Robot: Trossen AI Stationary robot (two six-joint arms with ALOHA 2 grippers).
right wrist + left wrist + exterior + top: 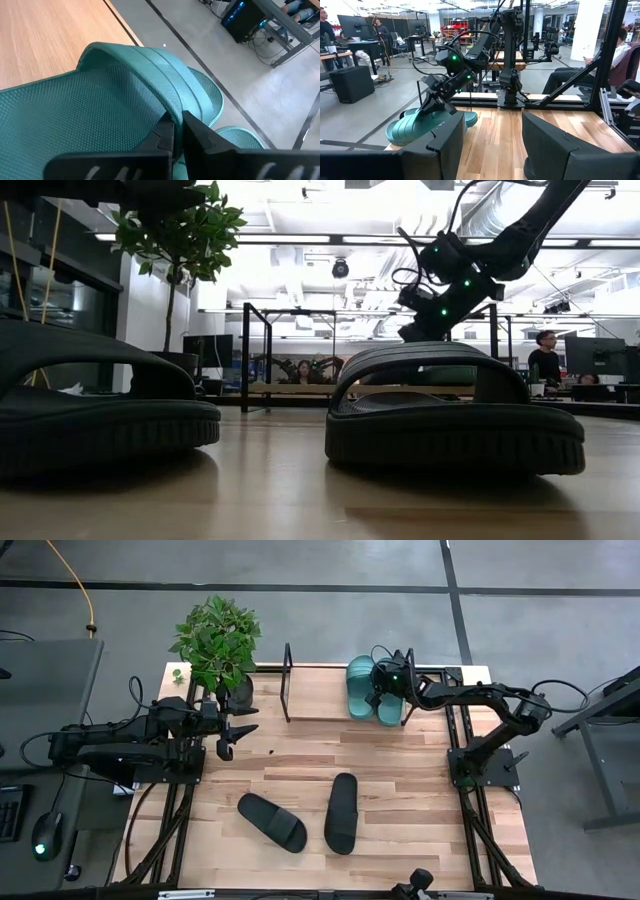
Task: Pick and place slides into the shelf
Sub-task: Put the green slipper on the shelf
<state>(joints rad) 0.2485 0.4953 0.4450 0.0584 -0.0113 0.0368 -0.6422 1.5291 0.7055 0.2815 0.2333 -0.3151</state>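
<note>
Wood covers the whole table (400, 780), and at its left side the left gripper (228, 730) waits beside the potted plant (217, 640), its fingers spread apart and holding nothing. More to the right, near the front edge, the two black slides (272, 822) lie flat on the table, well apart from the shelf (320, 700) at the back. Further right, the two teal slides (362, 687) are at the right end of the shelf board, side by side. The right gripper (177, 134) is over them, with its fingers pressed together on the ribbed strap of one teal slide (145, 65).

I judge that this slide is being set down now, so half of the task is nearly done. To do it well, the arm should lower the slide until its sole rests fully on the board, just beside its partner and inside the black metal frame (288, 685). Only then should the fingers let go, and the gripper should rise straight up, so the strap does not catch and pull the slide off the edge.
</note>
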